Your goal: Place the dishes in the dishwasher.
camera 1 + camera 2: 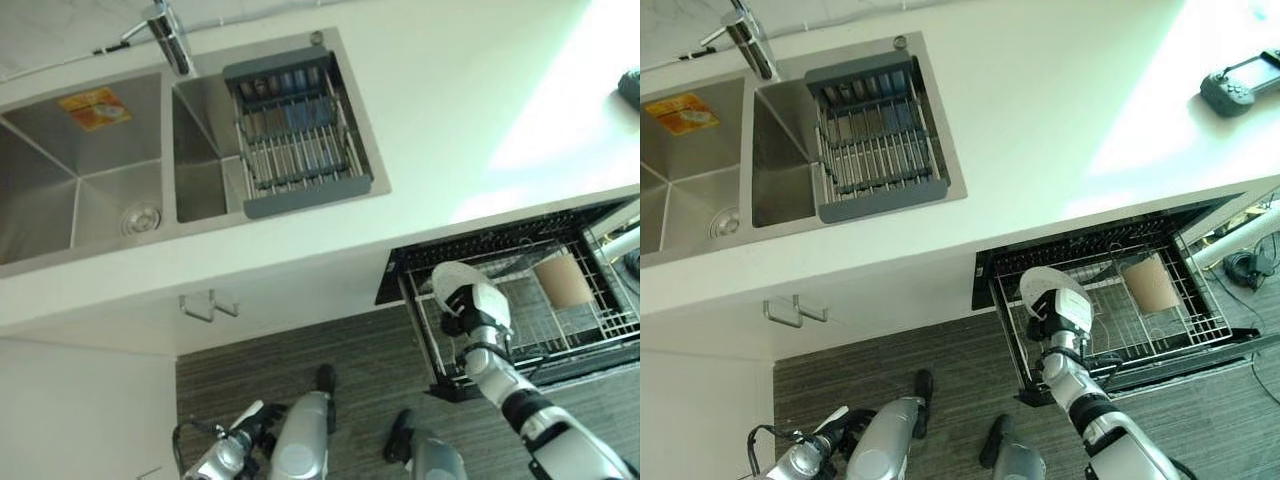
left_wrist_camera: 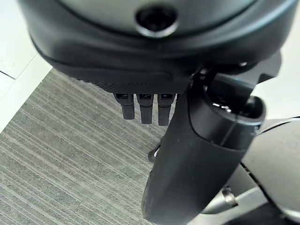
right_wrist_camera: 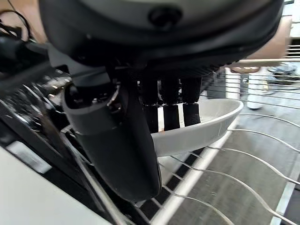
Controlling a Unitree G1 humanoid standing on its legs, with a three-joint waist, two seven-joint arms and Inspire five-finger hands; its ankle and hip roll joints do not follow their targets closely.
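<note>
My right hand (image 1: 481, 306) is shut on a white dish (image 1: 446, 276), pinching its rim between thumb and fingers (image 3: 171, 115). The dish (image 3: 213, 123) hangs tilted just above the wires at the back left of the pulled-out dishwasher rack (image 1: 603, 328). A brown cup (image 1: 563, 281) lies in the rack to the right of the dish. My left hand (image 1: 226, 459) hangs low by the floor at the lower left, its fingers (image 2: 146, 107) relaxed and holding nothing.
A double steel sink (image 1: 80, 190) with a faucet (image 1: 170, 36) is set in the white counter (image 1: 470, 90); a grey wire drainer (image 1: 296, 132) sits over its right basin. A black controller (image 1: 1240, 87) lies on the counter's far right. A cabinet handle (image 1: 208, 305) sticks out below the sink.
</note>
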